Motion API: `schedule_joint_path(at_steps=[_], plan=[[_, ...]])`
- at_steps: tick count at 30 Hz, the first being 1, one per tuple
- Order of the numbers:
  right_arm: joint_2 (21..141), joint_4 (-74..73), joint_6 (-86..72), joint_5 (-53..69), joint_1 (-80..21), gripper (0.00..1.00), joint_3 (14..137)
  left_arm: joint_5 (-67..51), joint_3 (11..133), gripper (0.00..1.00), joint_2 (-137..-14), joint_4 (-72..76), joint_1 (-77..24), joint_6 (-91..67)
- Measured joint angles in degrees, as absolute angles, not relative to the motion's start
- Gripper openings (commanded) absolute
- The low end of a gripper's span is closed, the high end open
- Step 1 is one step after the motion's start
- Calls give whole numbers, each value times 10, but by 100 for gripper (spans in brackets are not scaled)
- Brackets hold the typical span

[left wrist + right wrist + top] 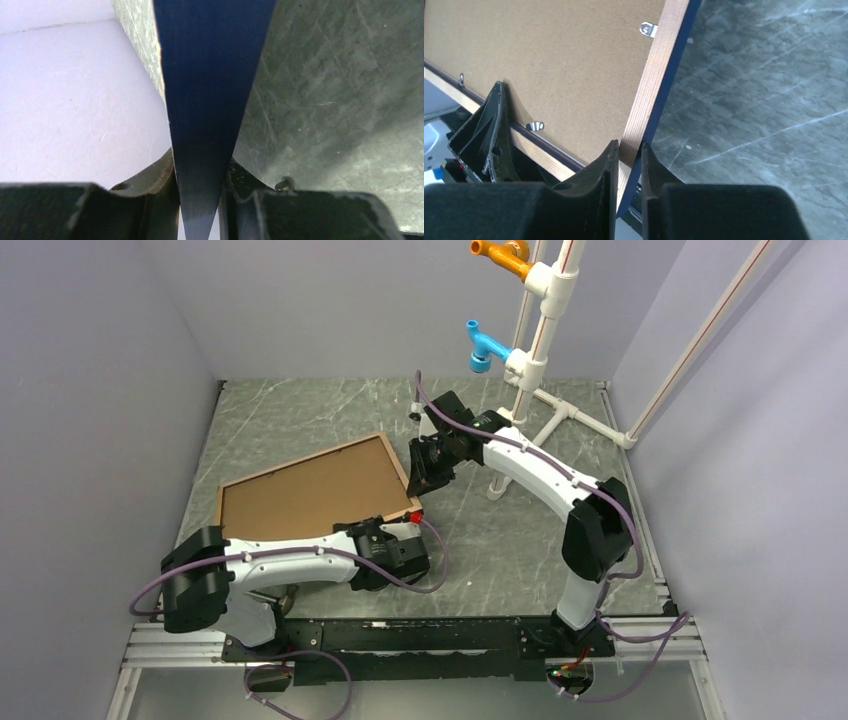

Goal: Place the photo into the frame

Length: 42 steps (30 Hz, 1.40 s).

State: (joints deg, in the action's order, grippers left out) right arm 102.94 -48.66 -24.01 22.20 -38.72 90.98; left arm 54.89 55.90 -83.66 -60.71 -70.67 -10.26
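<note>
Pinching the frame [310, 495], brown back up, at 9 o'clock of the tabletop [500, 540], with left hand [200, 200] near its 5 o'clock corner and right hand [629, 155] on the 3 o'clock rail, likely for steadiness; no photo visible

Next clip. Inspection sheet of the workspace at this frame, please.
Surface: table, grey marbled, scratched.
Job's things: frame held by both grippers, wood face up, brown backing board in it; photo not seen.
Clutter: small brown object on the table by the left arm's base.
Grippers: left gripper jaws shut on the frame's navy rail; right gripper jaws shut on its wood rail.
Cables: purple cables along both arms.
Surroundings: white pipe stand with blue and orange fittings; plain walls.
</note>
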Motion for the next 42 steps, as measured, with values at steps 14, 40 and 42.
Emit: schedule_joint_path(at_steps=[14, 40, 42], plan=[[807, -352, -222, 209, -386, 100, 784, 545, 615, 0, -731, -662, -706, -125], [519, 106, 161, 438, -391, 100, 460, 402, 614, 0, -539, -686, -696, 4], [540, 138, 203, 482, -393, 100, 454, 395, 619, 0, -543, -685, -696, 9]])
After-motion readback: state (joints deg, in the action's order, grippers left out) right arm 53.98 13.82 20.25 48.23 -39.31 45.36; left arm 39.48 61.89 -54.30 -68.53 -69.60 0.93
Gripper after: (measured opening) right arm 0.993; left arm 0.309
